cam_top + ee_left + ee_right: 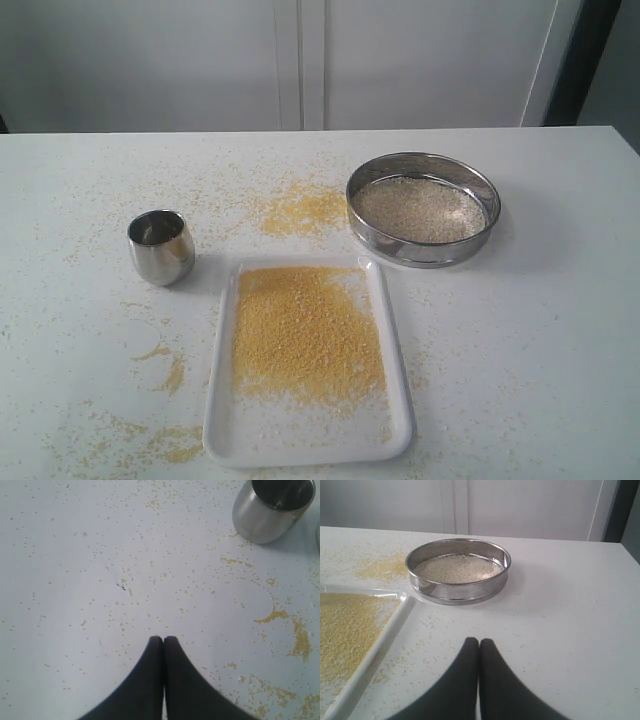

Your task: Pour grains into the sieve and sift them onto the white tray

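Left gripper (163, 639), right gripper (479, 641) both closed, empty; yellow grains (305, 335) on white tray (300, 438) by table (560, 330) near edge; sieve (420, 252) beyond it

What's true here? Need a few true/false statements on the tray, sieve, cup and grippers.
1. The white tray holds a spread of fine yellow grains. True.
2. The sieve sits on the tray. False: it stands on the table by the tray's far right corner.
3. Coarser pale grains lie in the sieve. True.
4. The steel cup lies tipped over. False: it stands upright, left of the tray.
5. Both grippers are open. False: the left gripper and right gripper are shut, holding nothing.
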Controlling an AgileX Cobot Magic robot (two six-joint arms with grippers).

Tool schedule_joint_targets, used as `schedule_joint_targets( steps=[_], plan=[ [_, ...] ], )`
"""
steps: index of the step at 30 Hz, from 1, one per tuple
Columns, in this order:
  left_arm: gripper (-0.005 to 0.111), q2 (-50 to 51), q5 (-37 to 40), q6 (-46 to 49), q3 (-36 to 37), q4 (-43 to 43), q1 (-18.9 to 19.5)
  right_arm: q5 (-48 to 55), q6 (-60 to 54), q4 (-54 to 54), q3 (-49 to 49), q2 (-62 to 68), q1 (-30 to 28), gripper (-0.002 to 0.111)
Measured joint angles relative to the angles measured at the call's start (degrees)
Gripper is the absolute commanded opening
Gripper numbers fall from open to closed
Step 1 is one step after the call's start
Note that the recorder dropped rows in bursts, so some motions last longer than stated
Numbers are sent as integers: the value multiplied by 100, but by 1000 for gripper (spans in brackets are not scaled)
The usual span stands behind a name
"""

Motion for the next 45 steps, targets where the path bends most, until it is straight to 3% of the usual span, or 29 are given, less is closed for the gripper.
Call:
schedule_joint_targets(
  steps=[33, 45],
  plan=[
    [1, -99, 0, 0, 10, 0, 0, 130, -63, -30, 0, 0, 0, 0],
    [1, -1885, -553, 1785, 986, -294, 27, 130, -63, -30, 0, 0, 0, 0]
  ],
)
